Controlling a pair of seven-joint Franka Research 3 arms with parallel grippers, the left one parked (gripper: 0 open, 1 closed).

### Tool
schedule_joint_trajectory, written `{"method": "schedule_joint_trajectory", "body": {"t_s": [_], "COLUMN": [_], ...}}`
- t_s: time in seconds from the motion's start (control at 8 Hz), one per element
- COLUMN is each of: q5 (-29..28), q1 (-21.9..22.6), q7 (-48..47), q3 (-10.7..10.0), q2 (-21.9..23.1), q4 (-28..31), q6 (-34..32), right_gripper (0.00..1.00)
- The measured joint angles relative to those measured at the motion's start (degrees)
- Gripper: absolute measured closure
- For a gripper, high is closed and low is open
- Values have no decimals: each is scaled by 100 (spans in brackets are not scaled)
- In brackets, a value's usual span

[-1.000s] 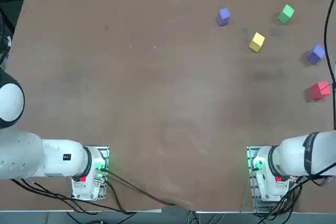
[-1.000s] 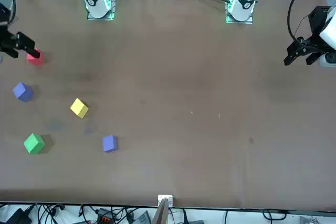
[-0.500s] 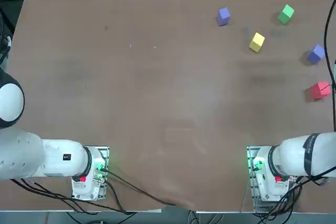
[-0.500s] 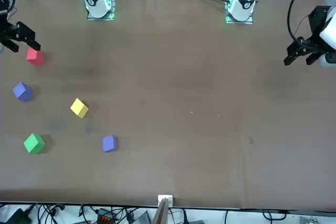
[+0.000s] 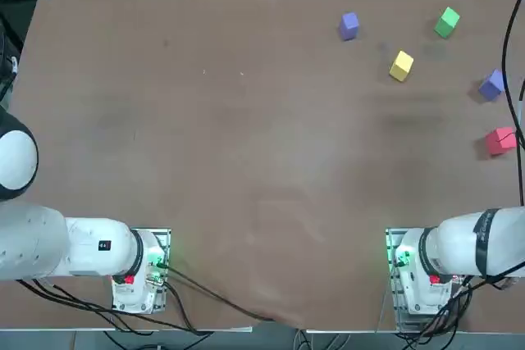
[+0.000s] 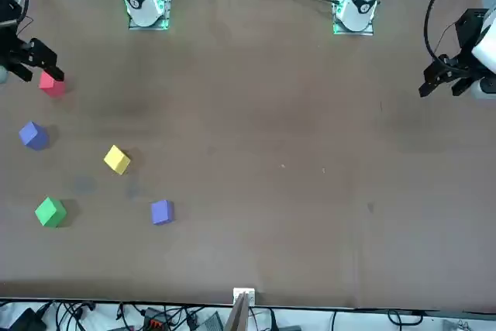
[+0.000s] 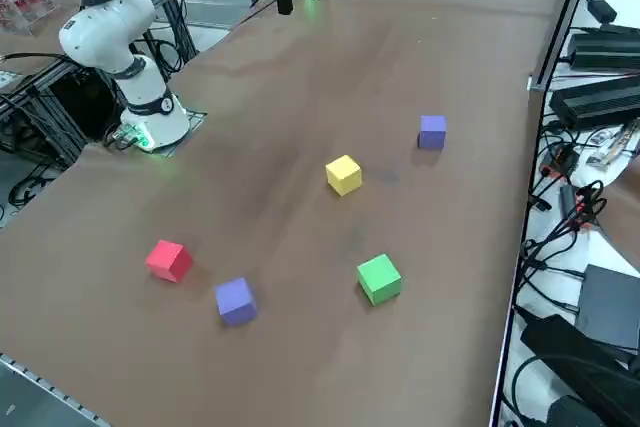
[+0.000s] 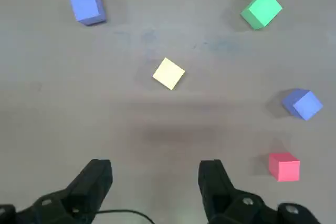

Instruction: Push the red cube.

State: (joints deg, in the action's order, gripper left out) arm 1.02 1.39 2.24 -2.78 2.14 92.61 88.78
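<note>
The red cube (image 5: 499, 140) lies flat near the table's right edge, on the working arm's side. It also shows as the red cube (image 6: 52, 84), (image 7: 168, 260), (image 8: 284, 167). My right gripper (image 6: 35, 60) hangs high above the table, without touching the cube. In the wrist view my right gripper (image 8: 155, 182) is open with nothing between its fingers, and the cube sits off to one side of them. The overhead view shows the gripper's fingers at its top right edge.
Farther out from the red cube stand a purple cube (image 5: 492, 84), a yellow cube (image 5: 401, 65), a green cube (image 5: 447, 22) and a second purple cube (image 5: 349, 25). The table's right edge (image 7: 40, 372) runs close behind the red cube.
In the front view the gripper has shifted a little toward the table's middle. The red cube has not visibly moved.
</note>
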Motion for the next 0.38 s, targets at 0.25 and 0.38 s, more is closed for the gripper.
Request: {"method": "schedule_joint_trajectory", "body": {"t_s": [0.25,0.38], "q5": [0,0], "q1": [9,12], "q7": [-2,-4], "q3": [0,0], "q2": [-2,-8], "q4": [0,0], "q6": [10,29], "right_gripper": [0,0]}}
